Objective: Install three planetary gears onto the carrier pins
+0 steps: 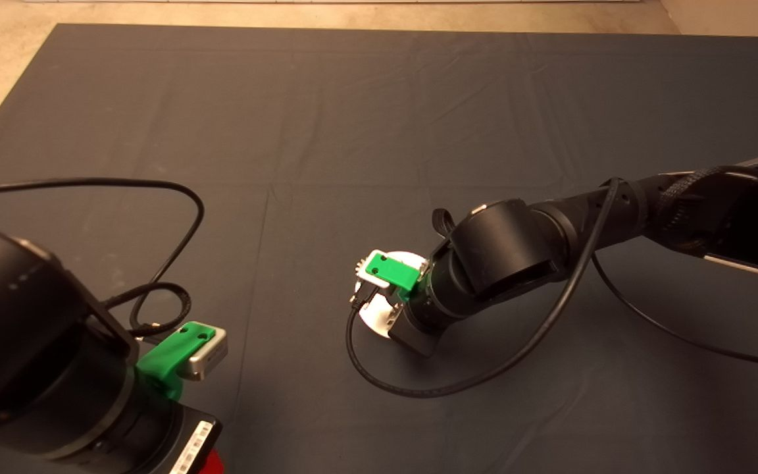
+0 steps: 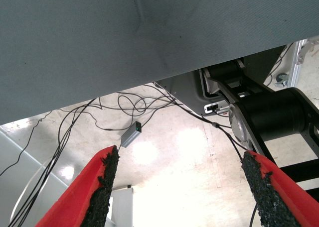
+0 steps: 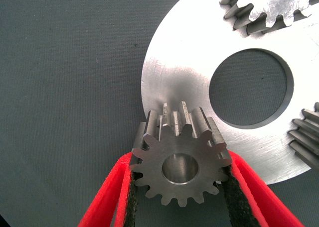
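Note:
My right gripper (image 3: pixel 180 161) is shut on one silvery planetary gear (image 3: pixel 149 179), gripped by its toothed sides with its centre hole facing the camera. The gear hangs over the near edge of the white carrier disc (image 3: pixel 179 72). Two more planetary gears (image 3: pixel 264 8) (image 3: pixel 306 137) sit on the disc beside its central hole. No bare carrier pins show; the gears cover them. In the head view the right arm reaches to the mat's middle, its gripper (image 1: pixel 385 296) over the disc (image 1: pixel 371 320). My left gripper (image 2: pixel 180 160) is open and parked at the lower left (image 1: pixel 185 349).
A black cable (image 1: pixel 418 388) loops on the mat below the right arm, and another cable (image 1: pixel 175 230) curls near the left arm. The left wrist view shows the mat's edge, floor cables and part of the robot's base (image 2: pixel 269 112).

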You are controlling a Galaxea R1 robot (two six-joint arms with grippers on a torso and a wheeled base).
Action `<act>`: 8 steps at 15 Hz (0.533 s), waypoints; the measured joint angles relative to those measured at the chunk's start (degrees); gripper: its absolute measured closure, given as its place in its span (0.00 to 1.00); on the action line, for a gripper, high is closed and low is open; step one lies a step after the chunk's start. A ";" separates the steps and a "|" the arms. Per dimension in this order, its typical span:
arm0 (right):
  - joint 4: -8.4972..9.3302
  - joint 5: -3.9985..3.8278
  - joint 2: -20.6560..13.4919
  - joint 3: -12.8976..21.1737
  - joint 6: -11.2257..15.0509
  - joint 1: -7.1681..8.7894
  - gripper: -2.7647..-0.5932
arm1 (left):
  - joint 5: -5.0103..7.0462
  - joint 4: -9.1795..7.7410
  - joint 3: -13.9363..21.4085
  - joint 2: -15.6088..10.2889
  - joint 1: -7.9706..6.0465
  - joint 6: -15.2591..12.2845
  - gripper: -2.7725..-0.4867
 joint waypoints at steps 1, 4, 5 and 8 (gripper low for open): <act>0.04 0.00 0.00 -0.11 -0.35 0.00 0.80 | 0.00 0.00 0.00 0.00 0.06 0.02 0.45; 0.33 -0.04 0.13 -0.24 -1.49 0.07 0.80 | 0.00 0.02 0.00 0.00 0.50 0.13 0.45; 0.46 0.02 0.20 -0.24 -1.83 0.13 0.80 | -0.02 0.00 0.00 0.00 0.50 0.15 0.45; 0.82 -0.04 0.93 -0.48 -2.35 0.11 0.80 | 0.00 0.02 0.00 0.01 0.64 0.16 0.45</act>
